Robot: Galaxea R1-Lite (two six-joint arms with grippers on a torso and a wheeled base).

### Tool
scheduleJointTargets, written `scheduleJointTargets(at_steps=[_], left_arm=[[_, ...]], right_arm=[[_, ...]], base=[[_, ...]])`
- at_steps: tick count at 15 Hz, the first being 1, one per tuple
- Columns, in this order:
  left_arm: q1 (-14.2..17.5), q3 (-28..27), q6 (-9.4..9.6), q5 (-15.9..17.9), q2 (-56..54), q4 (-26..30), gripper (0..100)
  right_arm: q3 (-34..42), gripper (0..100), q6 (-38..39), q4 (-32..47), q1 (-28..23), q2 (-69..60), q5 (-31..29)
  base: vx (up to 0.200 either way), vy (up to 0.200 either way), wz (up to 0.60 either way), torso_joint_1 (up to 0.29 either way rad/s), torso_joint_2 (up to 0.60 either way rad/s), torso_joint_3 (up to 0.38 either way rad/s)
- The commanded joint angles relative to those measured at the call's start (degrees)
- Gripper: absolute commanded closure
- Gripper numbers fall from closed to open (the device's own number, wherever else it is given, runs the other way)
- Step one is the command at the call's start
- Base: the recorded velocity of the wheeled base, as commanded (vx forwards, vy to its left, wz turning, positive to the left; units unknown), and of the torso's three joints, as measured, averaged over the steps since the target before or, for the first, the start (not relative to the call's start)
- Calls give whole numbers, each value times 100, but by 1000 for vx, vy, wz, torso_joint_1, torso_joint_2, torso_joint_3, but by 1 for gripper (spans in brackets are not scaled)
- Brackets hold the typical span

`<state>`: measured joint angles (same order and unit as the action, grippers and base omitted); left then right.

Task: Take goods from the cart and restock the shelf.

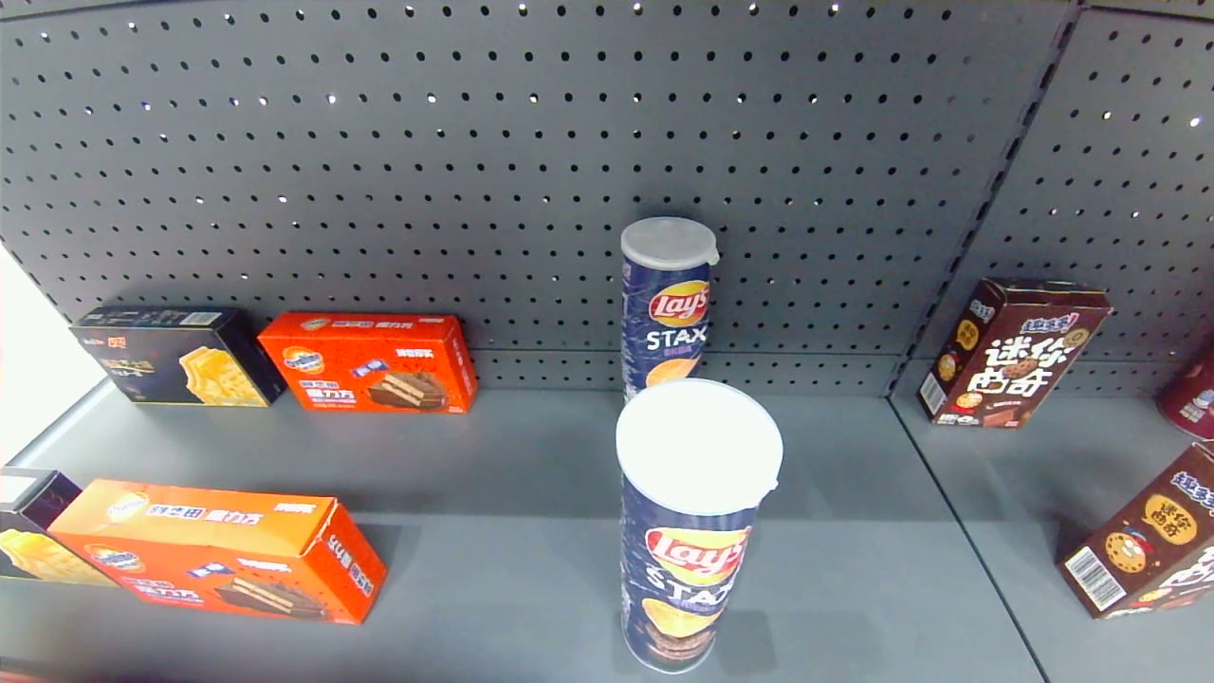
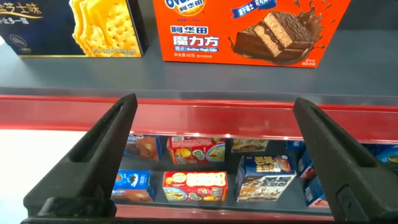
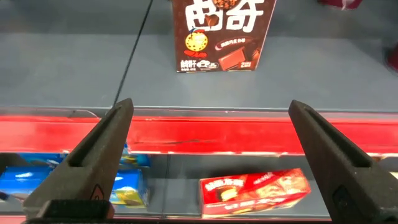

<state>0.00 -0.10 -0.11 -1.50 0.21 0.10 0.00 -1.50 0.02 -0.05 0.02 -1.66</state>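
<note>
1. A grey shelf [image 1: 493, 455] has a pegboard [image 1: 379, 142] behind it and a red strip [image 2: 205, 115] along its near edge.
2. The black boxes [image 1: 175, 356] on the left and the brown boxes [image 1: 1010, 356] on the right are partly cut off at the edges. The lower boxes [image 2: 196, 186] are unclear.
3. Mid-shelf, the near can [image 1: 692, 531] and the far can [image 1: 667, 304] stand upright. Orange boxes [image 1: 370, 362] lie to their left.
4. The left gripper [image 2: 214, 102] and right gripper [image 3: 211, 104] are spread wide and hold nothing, just before the strip.

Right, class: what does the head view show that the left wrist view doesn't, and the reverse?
Head view only: the front chip can, the rear chip can behind it, and brown boxes. Left wrist view only: the open left pincer and packets on the lower shelf. Both: the front orange box and the black box beside it.
</note>
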Motion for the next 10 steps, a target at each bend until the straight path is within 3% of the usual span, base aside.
scheduleJointTargets(at_steps=[1, 10], left_arm=[[0, 1, 2, 1, -3, -1, 0], [0, 1, -7, -17, -3, -1, 0]], right_arm=[[0, 0, -17, -2, -4, -2, -28], [0, 0, 44, 6, -4, -2, -115]], base=[[0, 0, 0, 0, 0, 0], [0, 0, 0, 0, 0, 0]])
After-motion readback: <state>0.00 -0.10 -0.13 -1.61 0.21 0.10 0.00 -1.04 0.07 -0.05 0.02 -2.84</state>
